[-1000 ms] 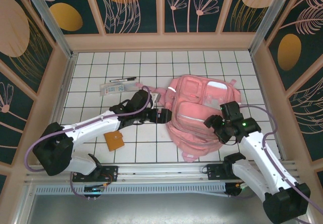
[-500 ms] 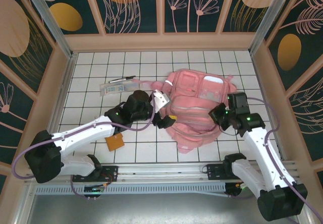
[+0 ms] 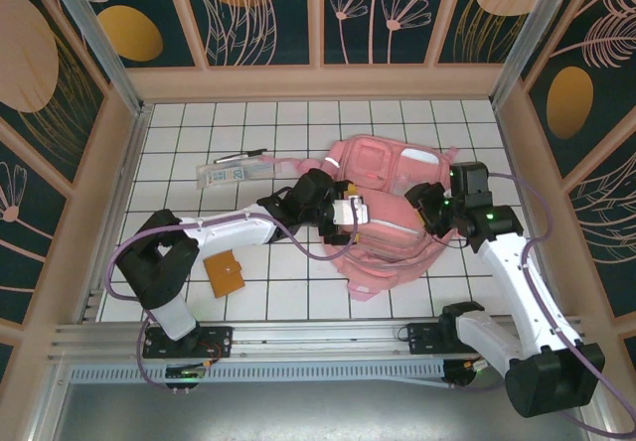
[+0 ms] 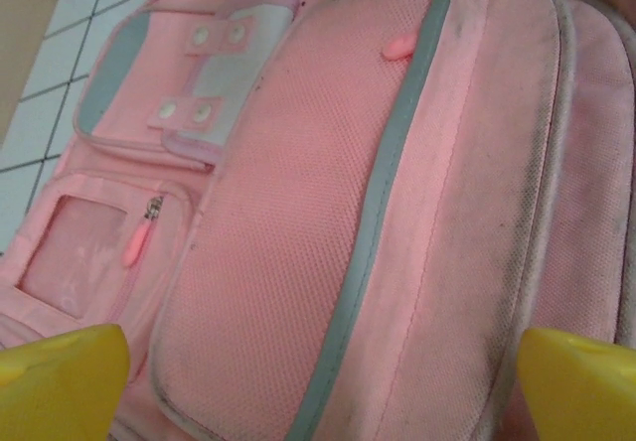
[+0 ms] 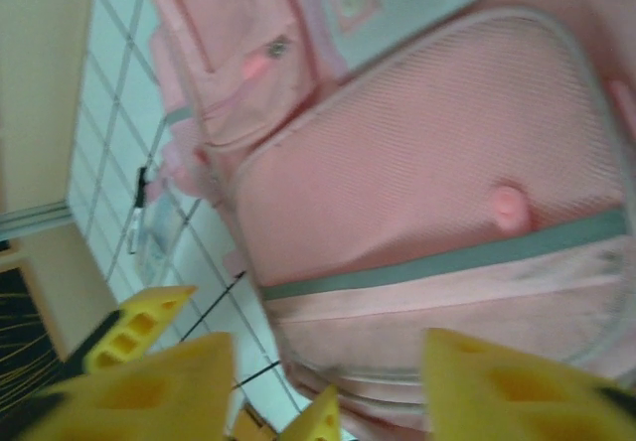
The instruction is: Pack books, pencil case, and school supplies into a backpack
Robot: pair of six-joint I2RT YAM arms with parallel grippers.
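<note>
Plainly, nothing legible showed anywhere: the marks on the clear pencil case (image 3: 231, 173) were too small to read from the top view. The table (image 3: 199, 123) was white, ruled into squares by dark lines and bordered by pale wooden rails, with dark teal wall panels (image 3: 263, 14) behind it painted with gold discs and thin pale leaf drawings. On it lay one pink backpack (image 3: 383, 173), front side up, right of centre; one pencil case well to its left; one dark loose pen (image 3: 241, 155) just behind the case; and one orange-brown notebook (image 3: 224, 275) near the front left. Two arms reached in. The left gripper (image 3: 350, 213) hung over the backpack's left part with its yellow fingers (image 4: 60, 376) spread wide and nothing between them, a grey reflective strip (image 4: 368, 232) crossing the mesh pocket below. The right gripper (image 3: 425, 208) stood at the backpack's right edge, its fingers (image 5: 497, 386) likewise apart and unloaded.
</note>
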